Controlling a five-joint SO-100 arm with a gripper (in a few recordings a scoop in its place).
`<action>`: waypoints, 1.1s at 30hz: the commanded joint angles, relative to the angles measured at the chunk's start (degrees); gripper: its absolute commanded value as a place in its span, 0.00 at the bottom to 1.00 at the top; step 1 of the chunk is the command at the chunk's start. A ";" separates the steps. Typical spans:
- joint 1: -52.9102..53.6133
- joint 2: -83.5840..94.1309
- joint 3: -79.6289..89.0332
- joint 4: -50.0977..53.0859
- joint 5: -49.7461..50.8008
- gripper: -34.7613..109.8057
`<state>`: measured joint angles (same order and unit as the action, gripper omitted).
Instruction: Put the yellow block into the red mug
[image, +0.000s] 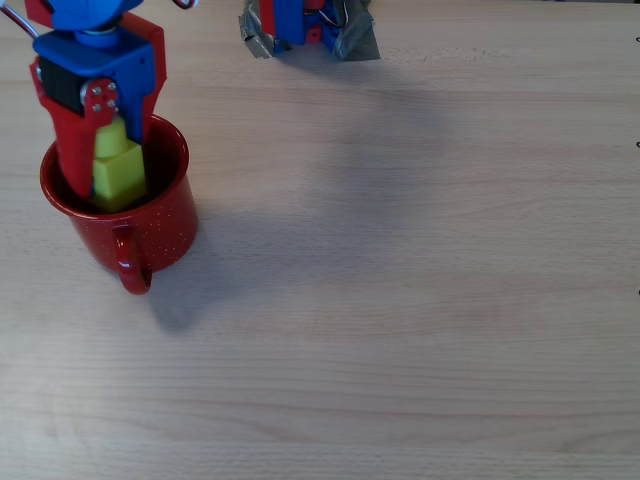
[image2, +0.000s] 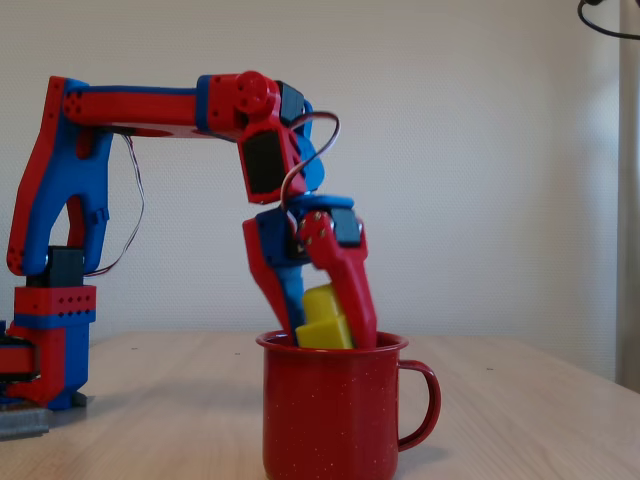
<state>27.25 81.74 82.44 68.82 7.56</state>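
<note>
Gripper (image: 100, 185) at the left of the overhead view reaches down into the red mug (image: 165, 235), its red fingers closed on the yellow block (image: 118, 172). In the fixed view the block (image2: 322, 318) sits between the fingers at the level of the rim of the mug (image2: 330, 410), partly above it. To the right of the mug the wooden table (image: 420, 300) is bare. The step in hand seems to be the release: next the fingers should open so the block drops inside.

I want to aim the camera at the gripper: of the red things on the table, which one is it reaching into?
The red mug, the speckled one with a looped handle; the gripper holds the yellow block inside its rim.
</note>
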 joint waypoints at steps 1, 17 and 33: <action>-0.44 5.89 -0.18 0.18 -0.53 0.24; -0.79 6.15 0.09 1.85 0.44 0.54; -0.44 6.06 -2.64 2.81 0.44 0.55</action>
<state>26.54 82.62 83.23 70.05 7.21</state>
